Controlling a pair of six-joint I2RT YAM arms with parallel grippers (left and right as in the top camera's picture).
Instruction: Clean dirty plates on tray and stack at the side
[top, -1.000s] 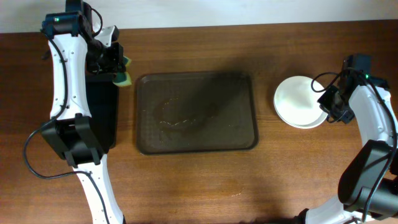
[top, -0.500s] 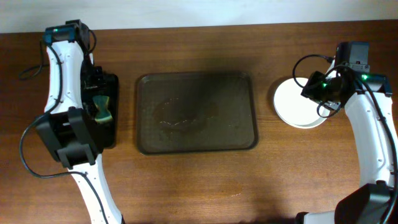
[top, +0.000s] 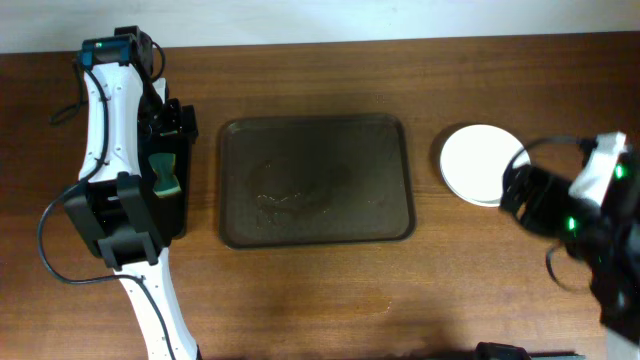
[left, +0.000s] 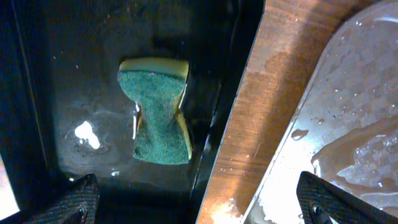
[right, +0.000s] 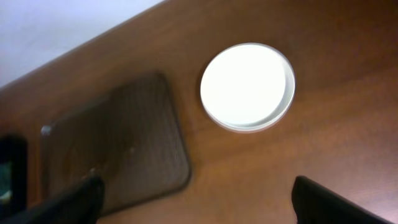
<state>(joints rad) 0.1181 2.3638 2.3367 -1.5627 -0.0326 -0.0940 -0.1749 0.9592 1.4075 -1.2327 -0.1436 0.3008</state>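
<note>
The dirty plates (top: 482, 163) sit stacked on the wood to the right of the tray, clean white on top, also seen in the right wrist view (right: 247, 86). The dark brown tray (top: 315, 145) holds no plates, only wet streaks. A corner of the tray (left: 351, 93) glistens with water. My left gripper (left: 200, 208) hangs open over the gap between the black tray and the brown tray, holding nothing. My right gripper (right: 199, 199) is open and high above the table, near the plates. The right arm (top: 570, 205) looks blurred at the near right.
A green and yellow sponge (left: 158, 112) lies loose in the narrow glossy black tray (left: 74, 74) at the left, also seen from overhead (top: 163, 172). The left arm (top: 105, 130) rises beside that tray. Water drops lie on the wood strip between the two trays.
The left gripper opened and let the sponge go into the black tray. The right gripper opened, left the plate stack and rose.
</note>
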